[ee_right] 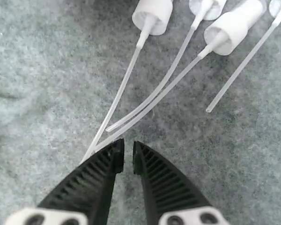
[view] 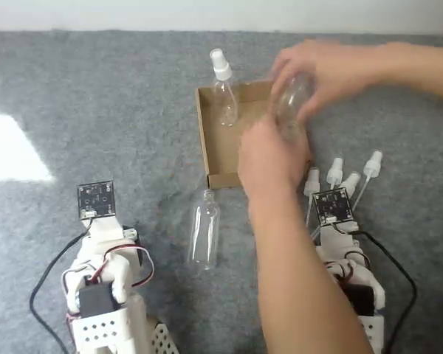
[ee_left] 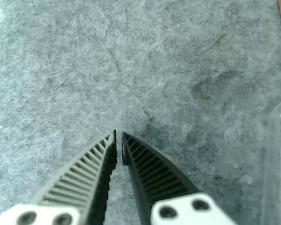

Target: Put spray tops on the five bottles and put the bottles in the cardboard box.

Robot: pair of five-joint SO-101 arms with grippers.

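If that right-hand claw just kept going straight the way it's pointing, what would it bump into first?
Most likely the thin tubes of the loose spray tops, lying on the mat just ahead of the right gripper; its height above them is unclear.

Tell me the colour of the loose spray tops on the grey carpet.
White plastic spray tops, seen best in the right wrist view.

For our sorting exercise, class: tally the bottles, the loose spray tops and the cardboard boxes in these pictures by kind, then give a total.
Bottles: 3 (capped bottle, held bottle, lying bottle)
Loose spray tops: 4
Cardboard box: 1
Total: 8
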